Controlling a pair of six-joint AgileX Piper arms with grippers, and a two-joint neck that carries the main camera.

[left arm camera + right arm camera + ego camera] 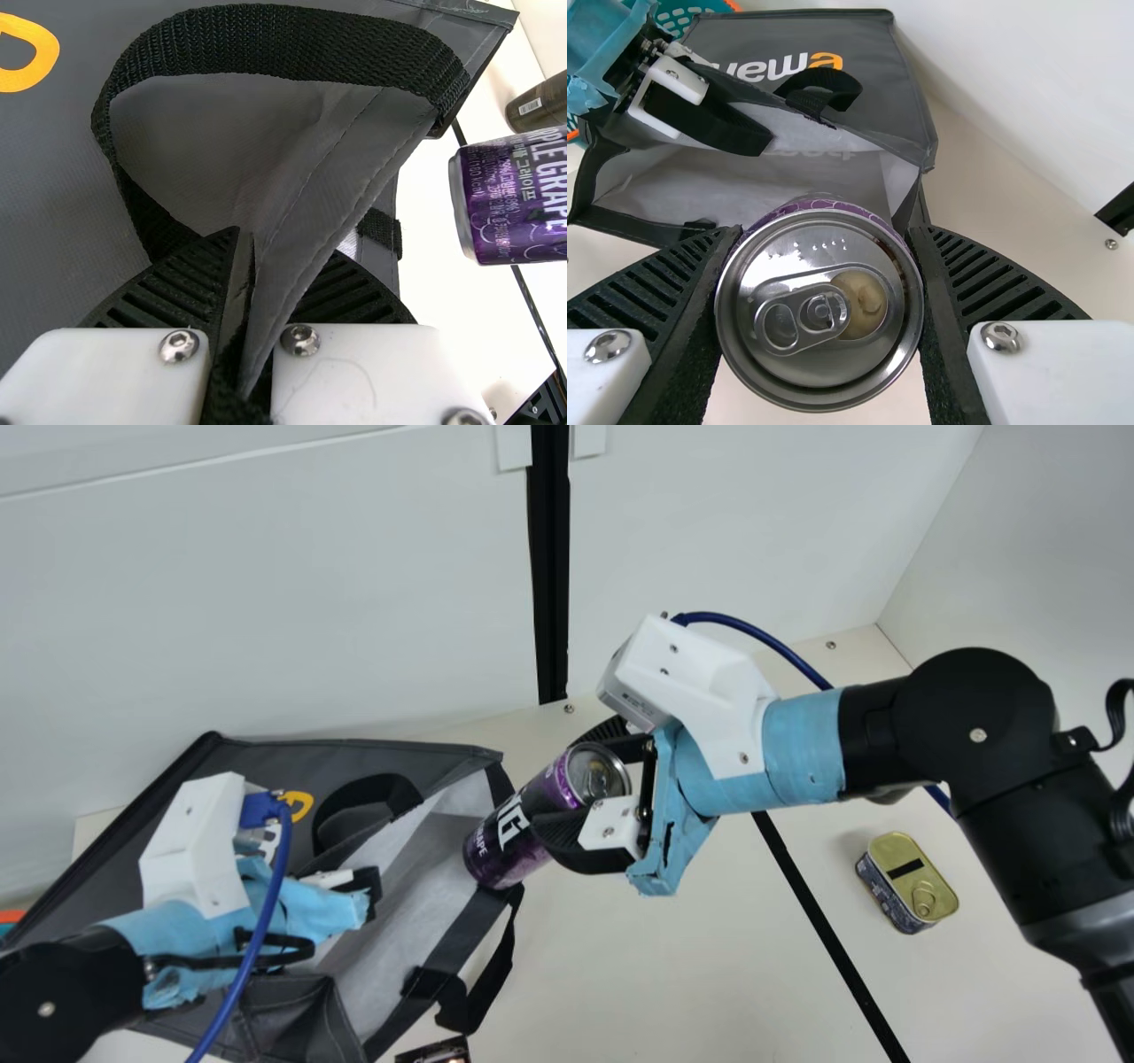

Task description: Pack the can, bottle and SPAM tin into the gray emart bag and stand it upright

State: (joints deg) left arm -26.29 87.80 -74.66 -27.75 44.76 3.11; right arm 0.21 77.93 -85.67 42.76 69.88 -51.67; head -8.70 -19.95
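In the main view my right gripper (589,788) is shut on the purple can (509,834), whose bottom end tilts toward the mouth of the gray emart bag (266,757). The can's lid (819,310) sits between the fingers of my right gripper (824,305) in the right wrist view. My left gripper (359,895) is at the bag's open side; in the left wrist view my left gripper (252,310) is shut on the bag's gray edge, below a black handle (275,53). The tin (910,881) lies on the table at the right, beyond the right gripper.
A dark object (434,1051) is at the main view's bottom edge, close to the bag's strap (487,983). White walls (266,602) rise behind the bag. A teal basket (678,16) with an orange rim stands beyond the bag in the right wrist view.
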